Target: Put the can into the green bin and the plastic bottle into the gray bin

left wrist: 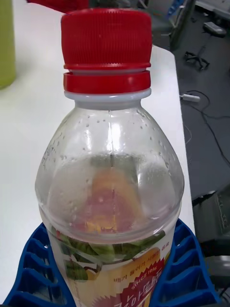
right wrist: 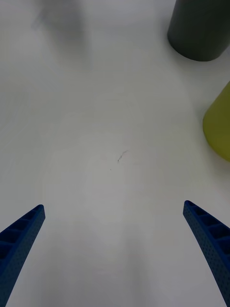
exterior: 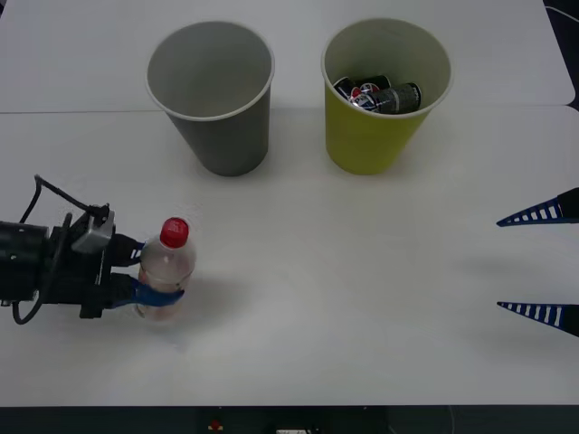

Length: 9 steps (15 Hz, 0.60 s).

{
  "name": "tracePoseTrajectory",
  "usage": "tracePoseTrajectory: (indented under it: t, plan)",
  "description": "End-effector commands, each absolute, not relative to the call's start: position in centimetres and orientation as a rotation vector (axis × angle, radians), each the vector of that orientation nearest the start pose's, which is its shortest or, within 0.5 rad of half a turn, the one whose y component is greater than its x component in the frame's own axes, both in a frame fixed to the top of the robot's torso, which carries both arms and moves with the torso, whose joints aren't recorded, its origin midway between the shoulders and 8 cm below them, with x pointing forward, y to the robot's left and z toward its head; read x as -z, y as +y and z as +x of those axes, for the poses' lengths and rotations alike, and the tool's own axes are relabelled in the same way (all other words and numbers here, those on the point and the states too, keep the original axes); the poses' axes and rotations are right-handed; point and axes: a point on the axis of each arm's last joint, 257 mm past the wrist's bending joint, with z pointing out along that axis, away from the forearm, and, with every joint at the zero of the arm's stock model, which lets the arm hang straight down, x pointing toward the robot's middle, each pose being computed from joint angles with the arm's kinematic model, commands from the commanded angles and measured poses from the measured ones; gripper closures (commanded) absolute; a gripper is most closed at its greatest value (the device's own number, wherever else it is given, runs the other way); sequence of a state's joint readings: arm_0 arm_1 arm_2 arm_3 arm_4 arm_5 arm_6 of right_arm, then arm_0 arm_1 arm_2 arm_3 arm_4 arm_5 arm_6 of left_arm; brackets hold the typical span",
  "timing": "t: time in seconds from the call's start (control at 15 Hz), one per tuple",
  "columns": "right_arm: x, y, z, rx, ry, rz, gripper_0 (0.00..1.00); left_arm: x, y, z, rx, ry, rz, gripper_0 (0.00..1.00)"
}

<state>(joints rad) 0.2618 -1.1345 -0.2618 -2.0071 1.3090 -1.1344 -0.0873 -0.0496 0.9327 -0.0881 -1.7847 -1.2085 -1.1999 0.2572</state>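
The plastic bottle (exterior: 166, 268), clear with a red cap, is held above the white table at the left. My left gripper (exterior: 156, 274) is shut on the bottle's body (left wrist: 112, 192), its blue fingers (left wrist: 189, 268) pressed against both sides. The gray bin (exterior: 213, 95) stands at the back, left of centre. Right of it is the green bin (exterior: 382, 95), with dark cans (exterior: 380, 95) lying inside. My right gripper (exterior: 541, 264) hangs open at the right edge, above bare table, with nothing between its fingers (right wrist: 211, 240).
The white table (exterior: 344, 298) has free room across the middle and front. A seam runs across it behind the bins. The gray bin (right wrist: 199, 29) and green bin (right wrist: 219, 124) stand ahead of the right gripper. Beyond the table's edge lie floor and cables (left wrist: 201, 57).
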Motion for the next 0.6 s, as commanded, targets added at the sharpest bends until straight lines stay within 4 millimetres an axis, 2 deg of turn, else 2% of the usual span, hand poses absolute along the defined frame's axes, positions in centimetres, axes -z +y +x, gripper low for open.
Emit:
tracePoseTrajectory:
  t: [0.07, 0.33, 0.6]
  plan:
    - [16.7, -28.6, 34.1, -0.209, 1.596, -1.634, 0.00, 17.1, 18.0, 35.9, 0.672, 1.734, 1.276, 1.00]
    - [16.7, -28.6, 34.1, -0.209, 1.596, -1.634, 0.00, 13.3, 18.9, 36.8, 0.640, 1.845, 1.103, 1.00]
    - [16.7, -28.6, 34.1, -0.209, 1.596, -1.634, 0.00, 9.5, 20.5, 38.2, 0.521, 1.945, 0.934, 1.00]
